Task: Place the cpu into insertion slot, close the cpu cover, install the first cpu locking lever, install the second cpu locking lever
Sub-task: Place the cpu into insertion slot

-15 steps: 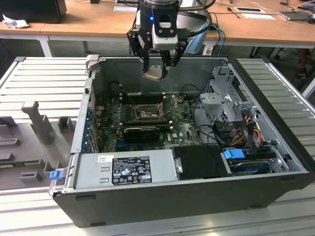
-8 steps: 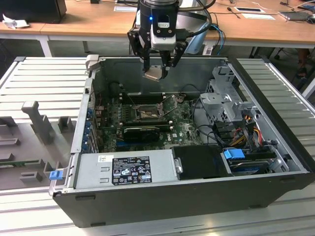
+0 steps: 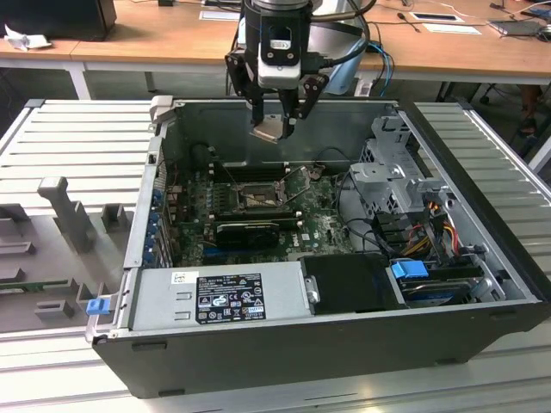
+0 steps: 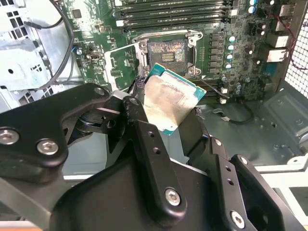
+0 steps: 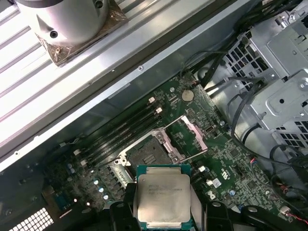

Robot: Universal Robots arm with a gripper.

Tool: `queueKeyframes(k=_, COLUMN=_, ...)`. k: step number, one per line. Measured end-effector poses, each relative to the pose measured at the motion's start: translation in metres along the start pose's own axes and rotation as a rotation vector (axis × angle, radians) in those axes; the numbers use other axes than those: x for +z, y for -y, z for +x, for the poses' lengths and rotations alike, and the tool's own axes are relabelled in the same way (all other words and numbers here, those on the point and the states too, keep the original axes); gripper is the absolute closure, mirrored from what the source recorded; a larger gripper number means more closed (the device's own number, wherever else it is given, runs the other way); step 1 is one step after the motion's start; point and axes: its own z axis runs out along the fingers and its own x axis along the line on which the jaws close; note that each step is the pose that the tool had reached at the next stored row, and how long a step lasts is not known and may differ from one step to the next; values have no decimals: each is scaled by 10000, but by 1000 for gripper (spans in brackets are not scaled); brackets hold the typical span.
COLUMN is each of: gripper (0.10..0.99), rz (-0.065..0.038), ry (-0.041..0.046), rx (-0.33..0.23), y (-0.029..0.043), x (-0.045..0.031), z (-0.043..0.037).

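Observation:
My gripper (image 3: pixel 277 120) hangs above the open computer case, shut on the cpu (image 3: pixel 267 131), a flat silvery chip with a green edge held tilted between the black fingers. In both wrist views the cpu (image 4: pixel 166 101) (image 5: pixel 162 197) is well above the motherboard. Below it lies the insertion slot (image 3: pixel 256 196) (image 4: pixel 167 52) (image 5: pixel 147 151), dark, square and uncovered. The cpu cover (image 4: pixel 120 65) (image 5: pixel 185 137) is swung open and stands beside the slot. Thin locking levers stick up near the slot.
A grey power supply (image 3: pixel 219 297) lies along the case's front. The metal drive cage (image 3: pixel 396 176) with cables is on the exterior view's right. A black heatsink bar (image 3: pixel 245 231) sits just in front of the slot, memory slots (image 5: pixel 120 132) behind it. A grey fixture tray (image 3: pixel 60 224) lies outside the case.

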Motion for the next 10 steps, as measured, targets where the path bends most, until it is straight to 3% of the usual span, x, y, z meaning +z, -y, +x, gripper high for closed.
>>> queueKeyframes(k=7, gripper=561, rz=5, ry=6, rx=36, y=7, x=64, z=-1)
queueKeyframes(k=10, gripper=561, rz=0, ry=38, rx=380, y=7, x=69, z=-1)
